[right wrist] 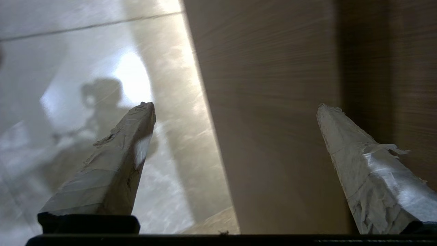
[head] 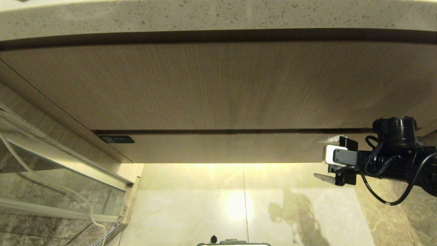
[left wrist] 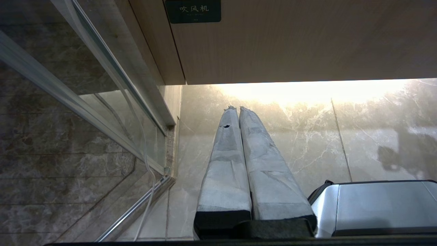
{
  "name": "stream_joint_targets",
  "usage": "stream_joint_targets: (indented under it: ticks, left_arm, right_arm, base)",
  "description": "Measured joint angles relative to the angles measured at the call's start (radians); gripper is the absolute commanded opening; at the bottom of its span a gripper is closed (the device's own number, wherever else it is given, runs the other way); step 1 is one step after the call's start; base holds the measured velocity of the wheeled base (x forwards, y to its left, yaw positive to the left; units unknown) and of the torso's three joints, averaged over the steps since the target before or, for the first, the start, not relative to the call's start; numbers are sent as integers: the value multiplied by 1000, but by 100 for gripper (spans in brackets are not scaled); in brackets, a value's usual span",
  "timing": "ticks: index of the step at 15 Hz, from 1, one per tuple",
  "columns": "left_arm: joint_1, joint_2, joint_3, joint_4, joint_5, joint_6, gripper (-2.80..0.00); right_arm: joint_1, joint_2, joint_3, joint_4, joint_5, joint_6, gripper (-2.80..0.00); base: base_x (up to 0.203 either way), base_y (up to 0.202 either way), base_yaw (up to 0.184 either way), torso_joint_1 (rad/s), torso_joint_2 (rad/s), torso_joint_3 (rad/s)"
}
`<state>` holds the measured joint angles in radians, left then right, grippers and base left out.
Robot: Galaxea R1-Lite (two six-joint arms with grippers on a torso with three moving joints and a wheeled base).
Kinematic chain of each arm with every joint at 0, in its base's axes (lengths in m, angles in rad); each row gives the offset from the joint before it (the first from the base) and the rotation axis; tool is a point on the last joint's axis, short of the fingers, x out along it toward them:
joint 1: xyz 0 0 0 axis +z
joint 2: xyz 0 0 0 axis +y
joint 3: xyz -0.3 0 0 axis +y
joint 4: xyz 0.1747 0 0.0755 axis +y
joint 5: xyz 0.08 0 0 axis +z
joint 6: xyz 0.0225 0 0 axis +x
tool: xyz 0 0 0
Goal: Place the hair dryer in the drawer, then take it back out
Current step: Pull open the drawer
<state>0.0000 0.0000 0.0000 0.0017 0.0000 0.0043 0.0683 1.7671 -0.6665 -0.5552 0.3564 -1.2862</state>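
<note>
Over at about four o'clock in the head view, the right gripper (head: 324, 160) sits near the right end of the drawer (head: 222, 147). The drawer is shut tight under the taller wood panel (head: 218, 85). Its small black label (head: 116, 139) is far off at nine o'clock.

The hair dryer is not in any view, so I cannot say where it is. It may be inside the shut drawer, or somewhere out of sight.

What could go wrong? The drawer front is plain with no handle. The jaws could slide off the bottom edge and pull nothing. If one finger pushes against the wood instead of hooking under it, the drawer will stay shut. A hard push could also scrape the front. And if the drawer gets tugged from one end only, it might go crooked and stick.

Now the arm. The right arm comes in from the right side and points toward nine o'clock. Its jaws are wide apart and hold nothing. In the right wrist view one finger (right wrist: 109, 164) is over the shiny floor (head: 273, 205) and the other is in front of the wood, so the drawer's edge sits between them.

The left gripper (left wrist: 238, 111) is parked low, pointing mostly forward, with its jaws pressed together and empty.
</note>
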Motion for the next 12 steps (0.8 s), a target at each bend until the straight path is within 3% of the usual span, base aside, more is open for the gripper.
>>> stream_joint_targets:
  ticks: [5,12]
  left_arm:
    - [0,0,0,0,0,0,-280]
    - [0,0,0,0,0,0,-280]
  right_arm:
    - [0,16,44,-171,2,35,0]
    - [3,53,52,-216,2,36,0]
  base:
    - [0,0,0,0,0,0]
    - [0,0,0,0,0,0]
